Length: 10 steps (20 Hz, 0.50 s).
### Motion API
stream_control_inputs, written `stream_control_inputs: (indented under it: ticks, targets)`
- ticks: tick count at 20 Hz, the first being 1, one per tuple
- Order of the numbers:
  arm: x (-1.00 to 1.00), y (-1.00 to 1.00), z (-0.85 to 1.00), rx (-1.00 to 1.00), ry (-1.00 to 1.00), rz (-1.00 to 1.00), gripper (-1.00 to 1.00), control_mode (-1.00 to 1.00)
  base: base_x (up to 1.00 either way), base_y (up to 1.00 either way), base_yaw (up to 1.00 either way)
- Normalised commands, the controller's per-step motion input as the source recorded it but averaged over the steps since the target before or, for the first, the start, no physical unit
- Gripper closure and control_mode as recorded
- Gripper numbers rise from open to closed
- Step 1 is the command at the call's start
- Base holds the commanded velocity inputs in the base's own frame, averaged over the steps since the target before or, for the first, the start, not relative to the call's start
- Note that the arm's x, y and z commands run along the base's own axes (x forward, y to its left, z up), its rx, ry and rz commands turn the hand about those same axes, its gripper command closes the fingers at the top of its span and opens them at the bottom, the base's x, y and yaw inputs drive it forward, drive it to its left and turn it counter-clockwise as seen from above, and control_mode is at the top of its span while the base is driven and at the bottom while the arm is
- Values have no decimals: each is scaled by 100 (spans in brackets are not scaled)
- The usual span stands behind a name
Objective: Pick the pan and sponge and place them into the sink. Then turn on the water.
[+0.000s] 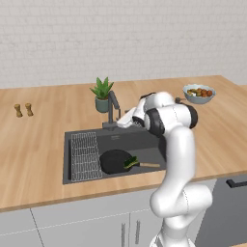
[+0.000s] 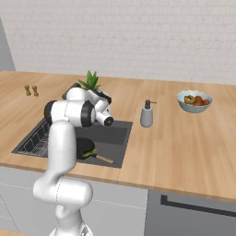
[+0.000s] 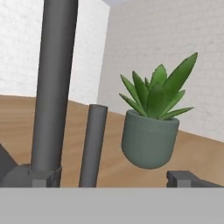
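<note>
With the frying pan (image 1: 115,161) and sponge (image 1: 131,162) in the sink (image 1: 144,140), I held the gripper (image 1: 126,119), jaws spread and empty, beside the tap (image 1: 113,109); its lever needed nudging next.

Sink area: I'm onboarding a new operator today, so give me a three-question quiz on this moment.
1. True or false: the pan already lies in the sink.
2. What lies on the pan's edge by its handle: (a) the sponge, (b) the soap dispenser, (c) a fruit from the fruit bowl?
3. In the hand view, which thing stands beside the tap?

Key: 1 true. 2 a. 3 the potted plant; the gripper is open near the tap, and no water is seen running.
</note>
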Motion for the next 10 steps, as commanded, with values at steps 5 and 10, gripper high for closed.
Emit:
stream_control_inputs:
  ticks: [5, 10]
  targets:
    - [33, 14, -8, 2, 0, 0, -100, -100, 0, 0, 0]
    - [26, 5, -3, 3, 0, 0, -100, -100, 0, 0, 0]
